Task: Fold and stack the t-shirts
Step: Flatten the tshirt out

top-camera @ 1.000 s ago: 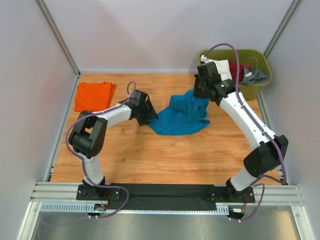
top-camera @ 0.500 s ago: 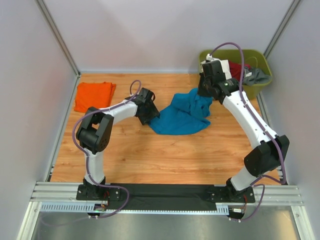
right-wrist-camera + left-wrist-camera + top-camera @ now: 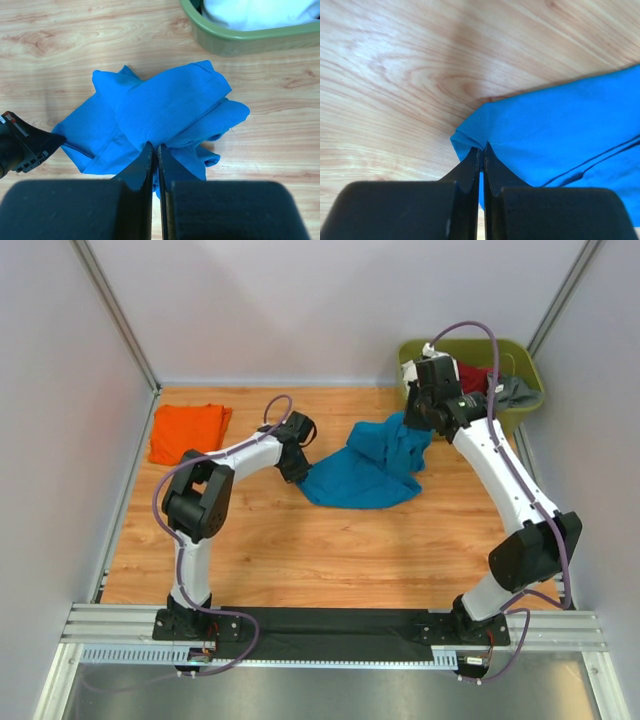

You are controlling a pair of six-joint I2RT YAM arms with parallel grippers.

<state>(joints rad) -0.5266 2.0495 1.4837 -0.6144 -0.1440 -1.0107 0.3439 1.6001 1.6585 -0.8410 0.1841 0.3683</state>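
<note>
Since a second ago the left gripper point(image 3: 297, 466) has snapped together on the teal-blue t-shirt point(image 3: 360, 478), pinching its 9 o'clock corner between the fingers. The shirt lies crumpled near the middle of the table point(image 3: 300, 550). At its 1 o'clock edge the right gripper point(image 3: 420, 426) — clamped on a lifted fold — has drifted to the right. Beyond, the orange t-shirt point(image 3: 187, 432) lies folded at 10 o'clock, the olive tub point(image 3: 518, 418) at 2 o'clock.

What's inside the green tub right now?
Clothes fill the tub: a white piece, a dark red one and a grey one. From above, the right arm covers the tub's left part. Anything under the pile is hidden.
</note>
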